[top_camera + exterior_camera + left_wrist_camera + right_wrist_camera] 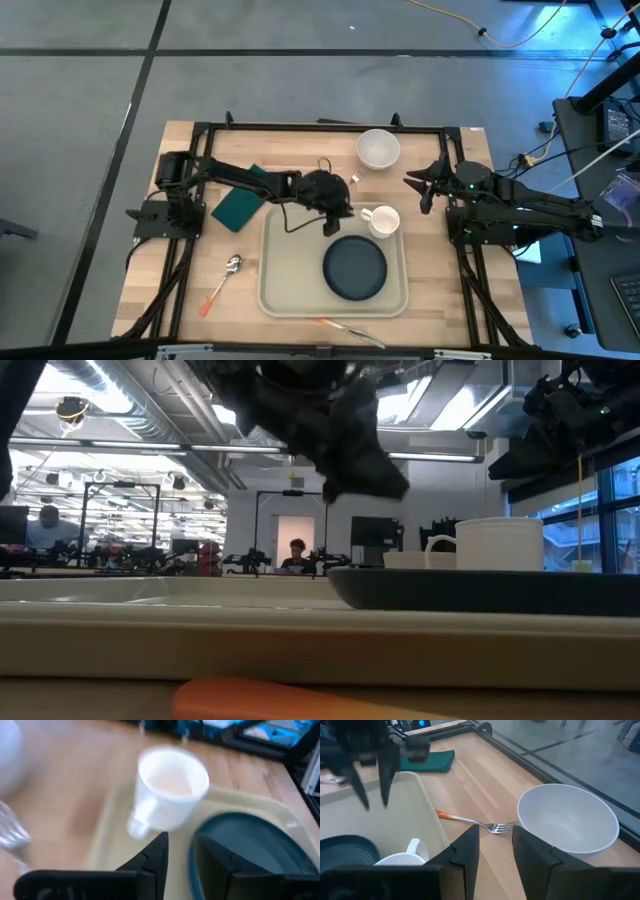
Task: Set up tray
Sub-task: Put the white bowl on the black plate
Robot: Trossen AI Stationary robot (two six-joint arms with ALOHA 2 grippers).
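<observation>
Hovering left gripper (338, 212) above tray (283, 278), blurred mug (170, 790), cropped plate (250, 851)

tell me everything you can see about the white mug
The mug is plain white, glossy like ceramic, with one loop handle. It stands upright and looks empty. It sits inside the tray, in a far corner on the right arm's side, with its handle toward the left gripper. The dark plate lies close beside it; whether they touch is unclear. The left gripper hovers near the handle, fingers apart, touching nothing.
</observation>
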